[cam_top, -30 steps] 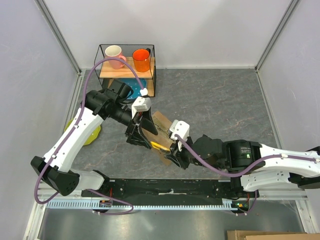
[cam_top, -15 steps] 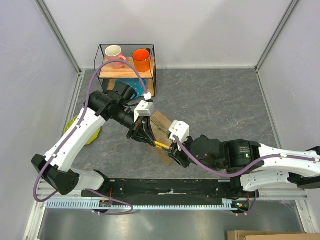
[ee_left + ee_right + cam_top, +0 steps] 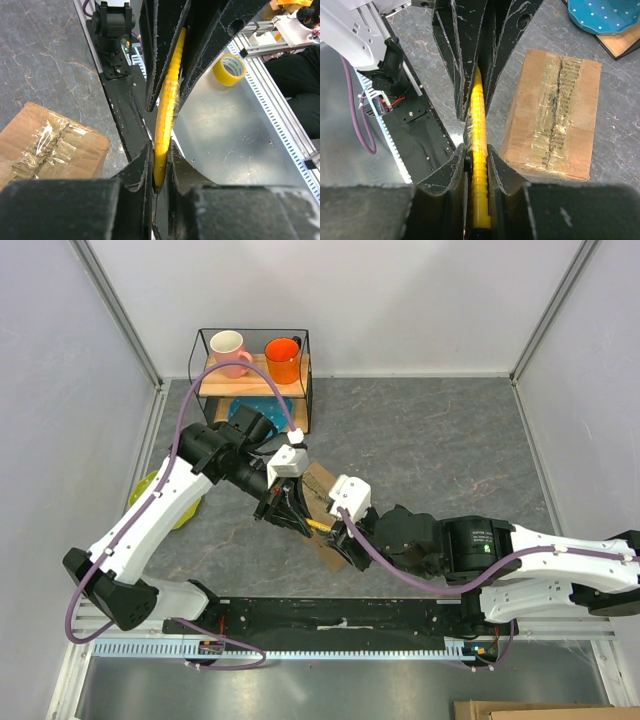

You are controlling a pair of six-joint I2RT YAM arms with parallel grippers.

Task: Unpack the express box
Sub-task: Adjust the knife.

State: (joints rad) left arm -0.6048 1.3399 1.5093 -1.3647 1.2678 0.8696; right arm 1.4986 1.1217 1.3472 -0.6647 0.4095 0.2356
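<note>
The express box (image 3: 322,483), brown cardboard with a taped seam, lies flat on the grey table beneath both grippers; it also shows as the box (image 3: 552,115) and the box (image 3: 50,145). A yellow ribbed utility knife (image 3: 320,527) is held above it from both ends. My left gripper (image 3: 292,512) is shut on one end of the knife (image 3: 167,100). My right gripper (image 3: 342,537) is shut on the other end of the knife (image 3: 477,130). The two grippers face each other tip to tip, the left gripper (image 3: 159,150) opposite the right gripper (image 3: 476,150).
A black wire rack (image 3: 255,375) stands at the back left, with a pink-and-white mug (image 3: 229,348) and an orange mug (image 3: 283,358) on its wooden shelf and a blue bowl (image 3: 250,412) below. A yellow plate (image 3: 150,485) lies left. A tape roll (image 3: 229,69) sits off the table.
My left gripper has closed on the yellow knife, which my right gripper was holding before. The right arm has shifted slightly left toward the left gripper.
</note>
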